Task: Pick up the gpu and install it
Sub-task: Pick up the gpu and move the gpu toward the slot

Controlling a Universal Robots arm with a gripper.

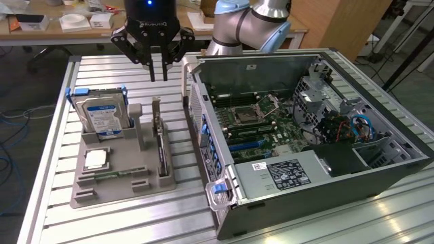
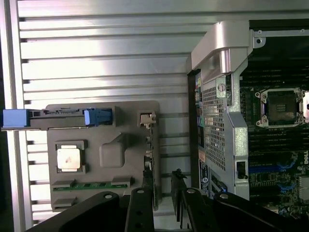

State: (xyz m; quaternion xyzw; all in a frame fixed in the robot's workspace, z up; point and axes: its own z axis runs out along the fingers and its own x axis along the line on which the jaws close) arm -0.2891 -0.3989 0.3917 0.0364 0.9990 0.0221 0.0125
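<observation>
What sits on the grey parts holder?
A hard drive upright, the gpu on edge, a processor lying flat and a memory stick on its long edge; their undersides are hidden by the holder.

Bright overhead light; white glare streaks the ribbed tabletop (image 2: 96, 53) in the wrist view, while the case (image 1: 271, 71) interior lies shadowed.

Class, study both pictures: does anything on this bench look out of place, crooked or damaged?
Nothing stands out. The hard drive and gpu stand upright in their slots in the grey holder, the processor lies flat in its pocket, and the open computer case lies beside it.
</observation>
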